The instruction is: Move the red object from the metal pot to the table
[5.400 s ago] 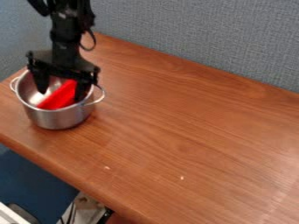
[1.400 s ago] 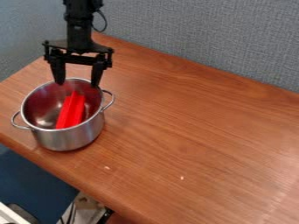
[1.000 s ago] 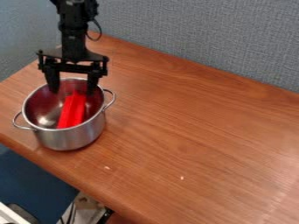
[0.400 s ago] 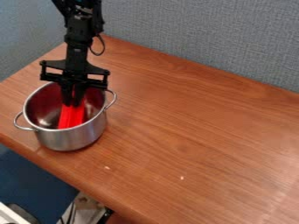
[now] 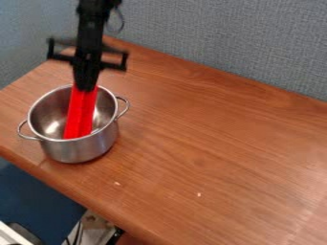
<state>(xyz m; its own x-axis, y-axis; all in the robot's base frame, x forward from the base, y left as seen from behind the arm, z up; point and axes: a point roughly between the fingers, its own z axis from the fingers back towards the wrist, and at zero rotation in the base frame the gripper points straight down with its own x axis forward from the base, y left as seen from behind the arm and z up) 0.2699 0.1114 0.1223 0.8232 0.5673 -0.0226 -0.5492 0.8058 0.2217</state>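
Because the pincer [image 5: 86, 84] is clamped together on the upper end of the red object [image 5: 82, 110], the bar hangs almost upright from it, its lower end down inside the metal pot [image 5: 73, 129]. It looks light and stiff, a plastic strip that does not sag, though the smooth faces may slip or swing, being gripped so near one end. A hold nearer the middle would steady it. Around the pot, the bench [image 5: 217, 144] lies bare to the right.
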